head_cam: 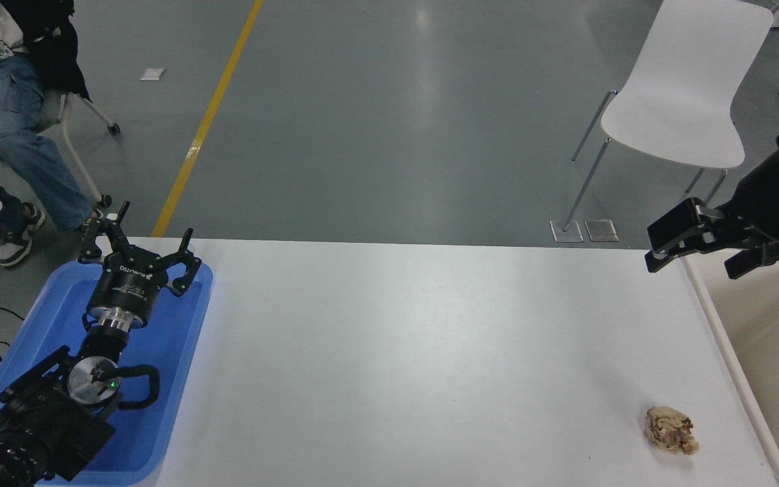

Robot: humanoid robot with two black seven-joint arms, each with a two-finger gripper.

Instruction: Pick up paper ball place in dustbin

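Tan-brown and lumpy, the paper ball (671, 430) lies loose on the white table (416, 352) near its front right corner, just beside the thick pale rim of the dustbin (724, 345), which stands off the table's right edge with its cream interior open to the camera; that closeness suits the job, since the wad would need only a short carry over the rim once lifted. The right gripper (690, 247) reaches in from the right edge, high over the far corner where table meets bin, well apart from the ball and holding nothing; its fingers (675, 226) look spread, though the angle is oblique and I would not swear to how widely. I judge the pickup not yet begun: the arm appears placed to come down and back toward the ball. The left gripper (140, 257) is parked at the lower left over the shallow blue tray (180, 379), its fingers splayed apart and empty (out of the way of the working side). White lettering runs across its black body, seen slightly tilted and too small to read with confidence. Beyond the table a white chair (683, 95) stands on the grey floor (389, 115) with its yellow line (207, 122), and a seated person in jeans (4, 135) is at the top left.
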